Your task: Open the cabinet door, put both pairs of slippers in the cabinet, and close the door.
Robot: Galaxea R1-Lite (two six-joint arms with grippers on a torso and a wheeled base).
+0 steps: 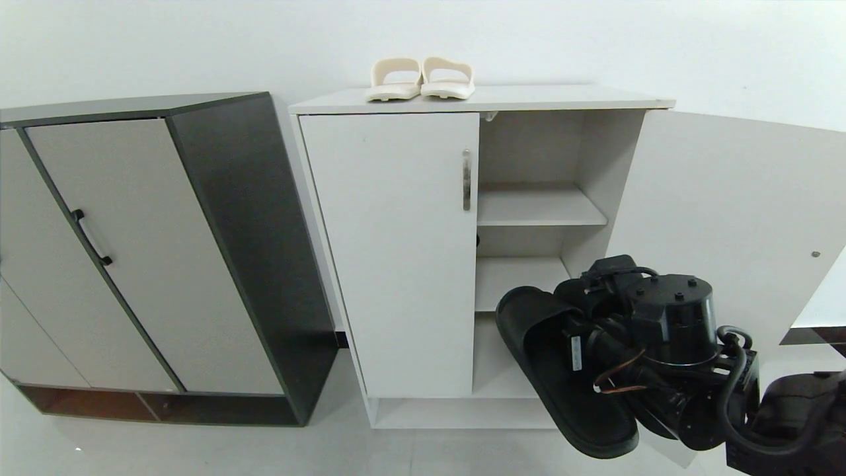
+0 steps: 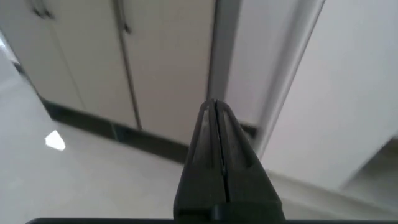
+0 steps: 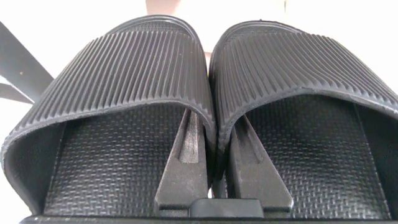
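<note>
Black slippers point(image 1: 567, 377): the pair is hanging in the air, gripped by the right hand point(image 3: 214, 163). They are sitting in front of the open right half of the white cabinet point(image 1: 390, 264), level with its lower shelves and not resting on any of them.

Side by side in the right wrist view, their ribbed straps are arching over textured footbeds. One finger point(image 3: 185, 158) is lying inside each slipper. The two fingers are pinching the adjoining inner walls together, so the hand is set narrow and clamped on the pair.

In the head view the pair is tilting on edge. Its long axis is running diagonally, from high and nearer the cabinet's middle to low and nearer the robot's right. A flat face of the nearer slipper is turning toward the camera. Toe end and heel end cannot be told apart there.

The right arm is coming in from the lower right, its wrist bulking just behind the slippers.

Left hand point(image 2: 214, 111): its fingers are pressing flat together with nothing between them. It is pointing down toward the base of the dark grey cabinet point(image 1: 165, 264) and the floor point(image 1: 198, 449).

Cream slippers point(image 1: 421, 79): this pair is sitting side by side and touching on the white cabinet's top, above the closed left door point(image 1: 396, 277).

The right door point(image 1: 727, 218) is standing swung wide open, showing white shelves point(image 1: 538, 208). A metal handle point(image 1: 466, 180) is running vertically along the left door's inner edge. The dark grey cabinet is standing just beside the white one, on the robot's left, with its doors shut.
</note>
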